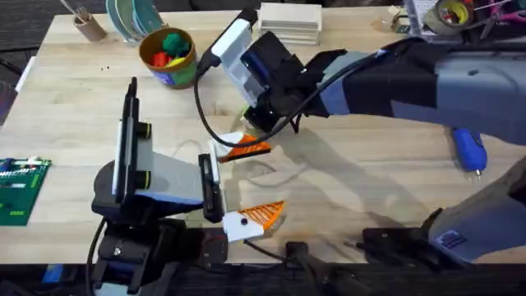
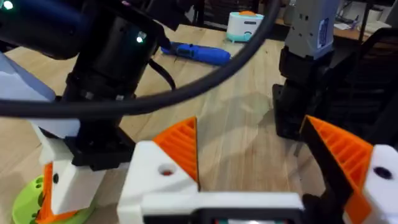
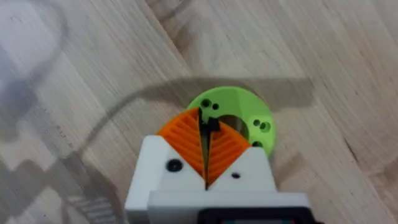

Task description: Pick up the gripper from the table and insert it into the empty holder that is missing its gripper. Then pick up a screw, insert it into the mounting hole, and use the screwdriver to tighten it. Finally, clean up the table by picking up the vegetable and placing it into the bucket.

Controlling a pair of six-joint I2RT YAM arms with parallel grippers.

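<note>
Overhead view, left to right. A green circuit board point(image 1: 18, 191) lies at the table's point(image 1: 370, 164) left edge. The left gripper point(image 1: 246, 182) rests low on the wood, jaws spread wide, its two orange ribbed tips well apart with nothing between them; in the left wrist view the fingers point(image 2: 177, 146) frame bare tabletop. Behind it stands the bucket point(image 1: 168, 56), holding red, green and yellow items whose kind is hard to make out.

The right gripper point(image 1: 255, 122) reaches across the middle. In the right wrist view its fingers point(image 3: 186, 138) are pressed nearly together, pinching a small dark object point(image 3: 212, 126) at the tips, too small to identify, directly over a green perforated disc point(image 3: 249, 112). Whether the object touches the disc cannot be told.

The screwdriver point(image 1: 468, 150) lies at the right, partly hidden by the right arm. Rolls of tape point(image 1: 450, 15) sit at the far right corner, cut off by the frame.
</note>
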